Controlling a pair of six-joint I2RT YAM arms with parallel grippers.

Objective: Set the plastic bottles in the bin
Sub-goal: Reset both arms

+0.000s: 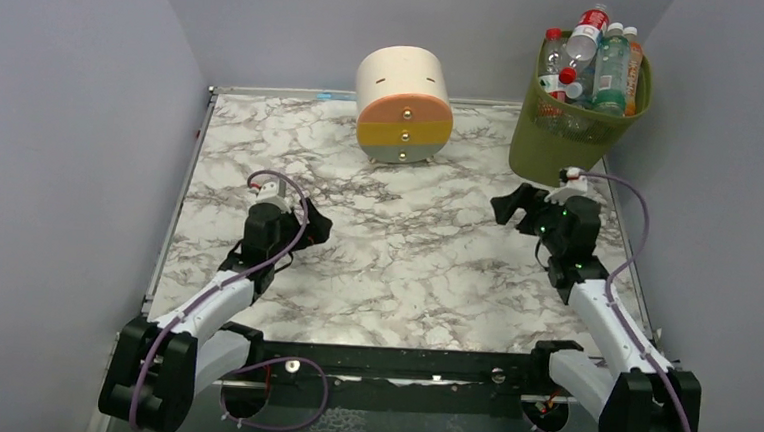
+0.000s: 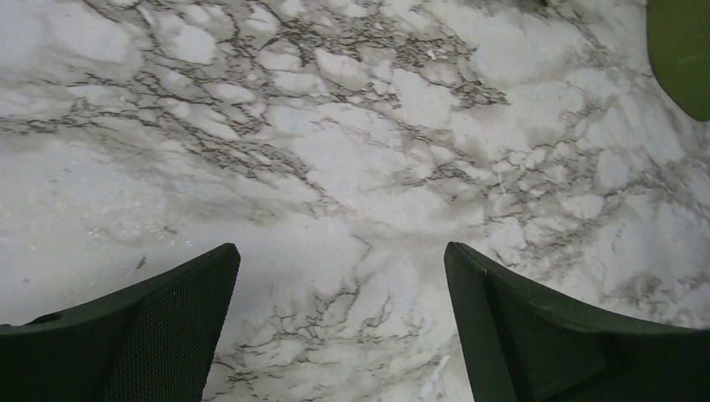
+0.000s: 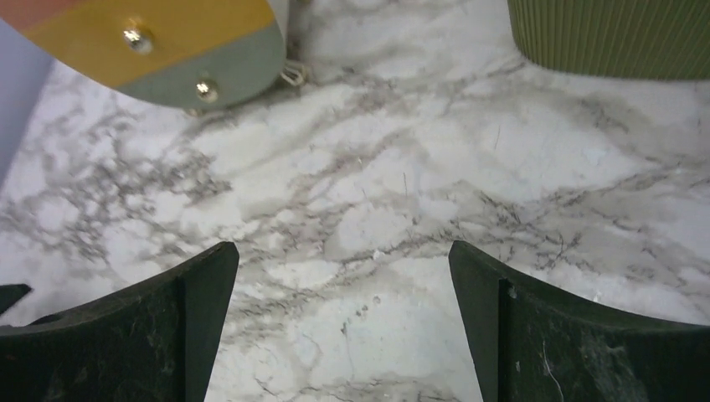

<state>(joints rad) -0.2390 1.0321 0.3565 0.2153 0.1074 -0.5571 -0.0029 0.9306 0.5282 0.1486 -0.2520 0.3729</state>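
Note:
The olive-green bin [image 1: 553, 136] stands at the far right of the marble table. Several plastic bottles [image 1: 593, 59] with red, green and blue labels fill it and stick out above its rim. No bottle lies on the table. My left gripper [image 1: 319, 224] is open and empty over the left middle of the table; in the left wrist view [image 2: 342, 251] only bare marble lies between its fingers. My right gripper [image 1: 511, 202] is open and empty, just in front of the bin. The bin's wall shows at the top right of the right wrist view [image 3: 615, 38].
A round cream, orange and yellow drawer unit [image 1: 405, 102] stands at the back centre; its lower front shows in the right wrist view [image 3: 159, 42]. Grey walls close in the table on the left, back and right. A corner of the bin shows in the left wrist view [image 2: 682, 50].

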